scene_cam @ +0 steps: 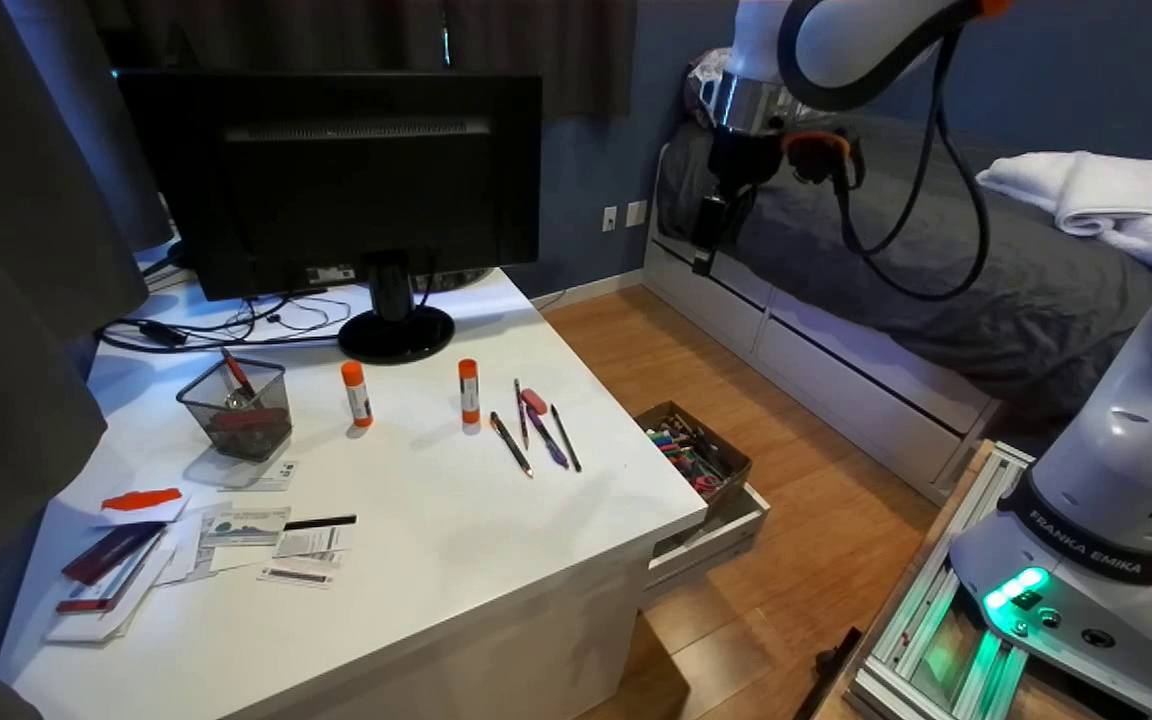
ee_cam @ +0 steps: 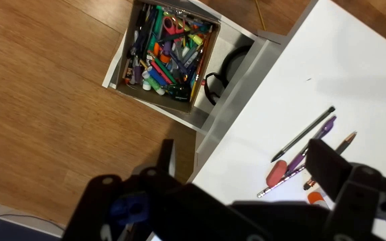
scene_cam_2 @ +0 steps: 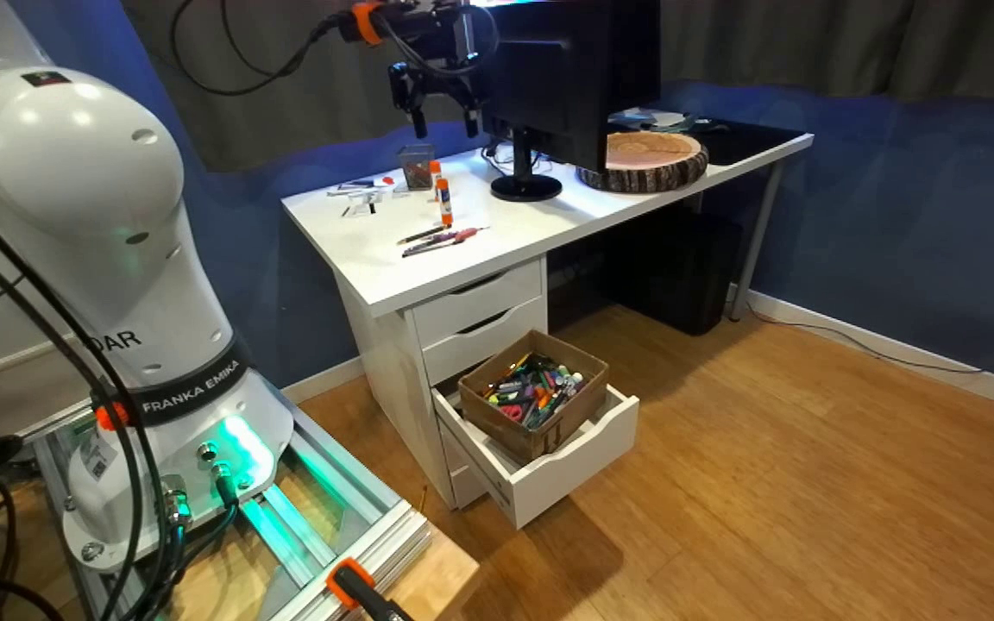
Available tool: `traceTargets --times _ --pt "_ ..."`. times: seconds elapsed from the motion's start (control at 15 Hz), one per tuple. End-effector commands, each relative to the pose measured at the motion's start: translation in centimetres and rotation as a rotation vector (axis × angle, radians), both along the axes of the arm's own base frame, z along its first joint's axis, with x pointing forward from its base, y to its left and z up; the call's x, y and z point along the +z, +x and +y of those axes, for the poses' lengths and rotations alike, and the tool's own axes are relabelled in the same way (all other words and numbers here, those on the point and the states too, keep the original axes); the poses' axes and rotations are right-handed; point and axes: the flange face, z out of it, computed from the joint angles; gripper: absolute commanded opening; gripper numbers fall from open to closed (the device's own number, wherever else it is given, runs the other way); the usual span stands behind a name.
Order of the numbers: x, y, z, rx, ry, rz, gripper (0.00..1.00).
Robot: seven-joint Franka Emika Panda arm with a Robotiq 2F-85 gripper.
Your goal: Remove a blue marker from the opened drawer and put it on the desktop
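The drawer [scene_cam_2: 579, 473] stands open under the white desktop [scene_cam: 496, 530]. A brown cardboard box [scene_cam_2: 497, 431] sits in it, packed with pens, markers and scissors. In the wrist view, a blue marker [ee_cam: 157, 76] lies in the box [ee_cam: 166, 104] beside a green and white one, pink and green pencils. My gripper [ee_cam: 241, 144] is open with nothing between its fingers. It is high above the desk's edge, with the drawer [ee_cam: 161, 115] ahead of it in the wrist view. The gripper also shows in both exterior views [scene_cam: 703, 262] [scene_cam_2: 446, 129].
Several pens and a pink eraser [ee_cam: 276, 173] lie on the desktop near the drawer side. Two glue sticks [scene_cam: 469, 392] [scene_cam: 357, 394] stand behind them. A monitor [scene_cam: 336, 190], a mesh cup [scene_cam: 246, 420] and cards [scene_cam: 246, 527] are farther in. Black-rimmed glasses [ee_cam: 213, 87] lie beside the box.
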Motion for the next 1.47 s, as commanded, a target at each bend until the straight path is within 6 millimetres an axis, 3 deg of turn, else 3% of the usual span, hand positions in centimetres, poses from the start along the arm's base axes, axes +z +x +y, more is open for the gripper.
traceTargets --times 0.0,0.27,0.33,0.53,0.93,1.13,1.4 --pt "-4.0 1.2 -2.7 0.041 0.054 0.014 1.0" --pt "-9.3 1.9 -4.1 0.072 0.142 0.077 1.0" --pt "-7.1 1.3 -3.7 0.052 0.096 0.061 1.0" --pt "-9.6 1.6 -4.1 0.064 0.121 0.095 1.0" --pt "-9.9 2.4 -4.5 0.074 0.123 0.12 1.0" --pt "-12.7 3.8 -7.5 0.085 0.138 0.187 1.0" --pt "-18.5 4.0 -12.2 0.102 0.209 0.32 1.0"
